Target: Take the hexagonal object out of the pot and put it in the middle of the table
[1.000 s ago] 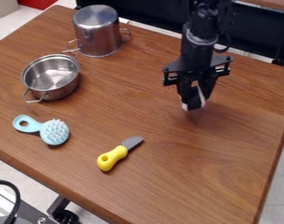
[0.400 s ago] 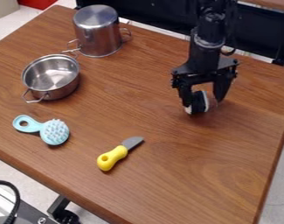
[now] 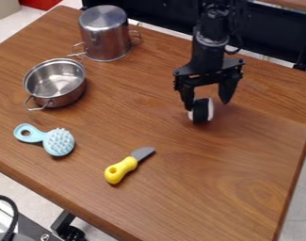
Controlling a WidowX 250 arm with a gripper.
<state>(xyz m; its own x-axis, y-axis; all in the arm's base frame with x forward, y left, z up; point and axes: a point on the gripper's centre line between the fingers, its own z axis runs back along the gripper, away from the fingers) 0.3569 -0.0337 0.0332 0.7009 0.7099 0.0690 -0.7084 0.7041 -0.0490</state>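
Beyond the knife (image 3: 124,168), the gripper (image 3: 207,104) gapes wider than before, empty; the black-and-white object (image 3: 201,110) (presumably the hexagonal one) seems placed.

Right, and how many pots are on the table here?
2. An open one stands at the left side of the table, and a taller one sits upside down behind it, near the far edge.

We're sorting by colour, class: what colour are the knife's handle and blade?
The knife has a yellow handle and a grey blade, seen in the camera view.
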